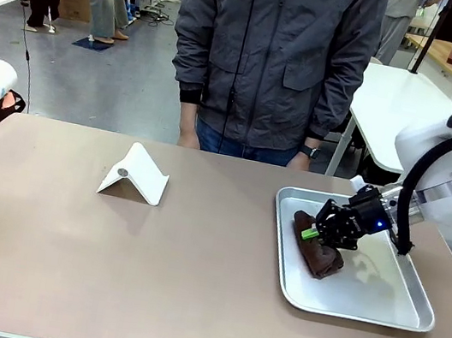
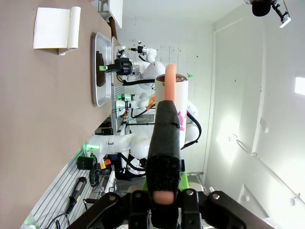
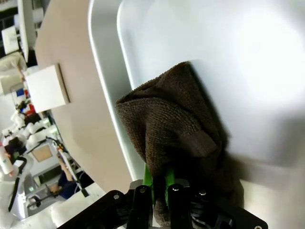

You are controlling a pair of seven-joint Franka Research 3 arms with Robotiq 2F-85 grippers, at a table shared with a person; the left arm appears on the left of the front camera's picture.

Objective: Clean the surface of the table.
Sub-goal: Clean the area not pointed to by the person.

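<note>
One table filled the near ground of the front view, its taupe top running from the robot's side to one person standing at the far edge. On it lay one white folded stand, left of the middle, and one silver tray at the right, well apart from the stand. One brown cloth lay bunched in the tray's left half. Two grippers showed. The right gripper reached down into the tray, its fingers clamped on the cloth's upper fold. The left gripper hung off the table's left end, above the top, its fingers pressed on one white cylinder with pink print.
</note>
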